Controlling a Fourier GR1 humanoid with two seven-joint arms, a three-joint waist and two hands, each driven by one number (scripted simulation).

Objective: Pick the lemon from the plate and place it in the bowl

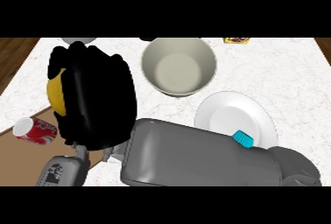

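My right hand (97,100) looms large and black at the left of the head view, raised near the camera, its fingers curled round the yellow lemon (56,91), of which only a sliver shows at the hand's left edge. Its grey forearm (194,153) crosses the lower middle. The beige bowl (177,65) stands just right of the hand, with nothing inside. Right of the forearm lies the white plate (236,116), with a small cyan object at its rim. Only my left arm's grey wrist (61,171) shows at the lower left; the hand above it merges with the black of my right hand.
A red and white soda can (35,130) stands upright at the left, on a brown board (19,164). A small yellow and red packet (237,40) sits at the counter's far edge. Wooden floor shows past the counter's left side.
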